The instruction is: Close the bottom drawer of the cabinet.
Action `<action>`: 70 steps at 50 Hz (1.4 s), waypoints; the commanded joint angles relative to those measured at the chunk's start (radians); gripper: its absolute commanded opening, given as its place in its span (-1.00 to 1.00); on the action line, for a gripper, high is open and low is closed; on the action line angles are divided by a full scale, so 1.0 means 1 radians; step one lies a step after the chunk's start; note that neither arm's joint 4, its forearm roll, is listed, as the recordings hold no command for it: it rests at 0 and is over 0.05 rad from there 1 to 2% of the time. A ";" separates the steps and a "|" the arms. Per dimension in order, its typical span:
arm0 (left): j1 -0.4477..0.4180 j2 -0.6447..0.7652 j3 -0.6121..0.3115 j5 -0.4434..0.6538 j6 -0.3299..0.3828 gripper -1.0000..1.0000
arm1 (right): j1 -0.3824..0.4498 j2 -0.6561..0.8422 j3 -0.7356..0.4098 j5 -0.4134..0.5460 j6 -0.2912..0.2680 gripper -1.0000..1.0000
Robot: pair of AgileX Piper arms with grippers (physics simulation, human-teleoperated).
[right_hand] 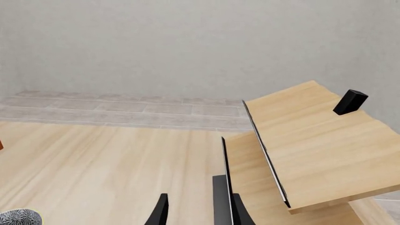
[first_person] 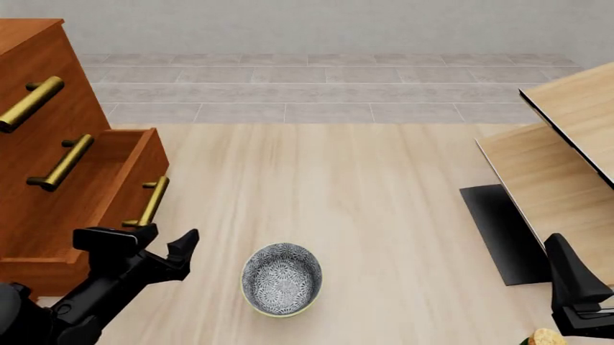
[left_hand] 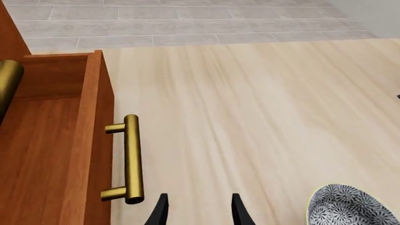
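- Cabinet [first_person: 43,108] sits at the table's [first_person: 384,215] left edge, bottom drawer [first_person: 86,194] pulled out.
- Left gripper [first_person: 158,248] reaches low and angled, fingers parted and empty, just beside the drawer's handle [first_person: 152,202].
- Bowl [first_person: 281,278] near the front edge.
- Right gripper [right_hand: 196,208] rests at the front right corner, released.

We are seeing a patterned bowl [first_person: 281,278] sitting upright on the pale wooden bench [first_person: 384,215]. Pale light-wood furniture [first_person: 566,144] with a black base panel [first_person: 499,233] is standing at the right. A grey tiled strip [first_person: 317,93] is running beyond the bench, below a grey wall [first_person: 317,25].
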 commanded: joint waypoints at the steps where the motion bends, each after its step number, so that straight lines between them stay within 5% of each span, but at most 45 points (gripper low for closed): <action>1: 0.048 0.087 -0.043 -0.016 0.033 1.00 | 0.001 0.000 0.000 -0.001 0.001 1.00; 70: 0.283 0.209 -0.084 -0.017 0.305 1.00 | 0.004 0.000 0.001 -0.005 -0.005 1.00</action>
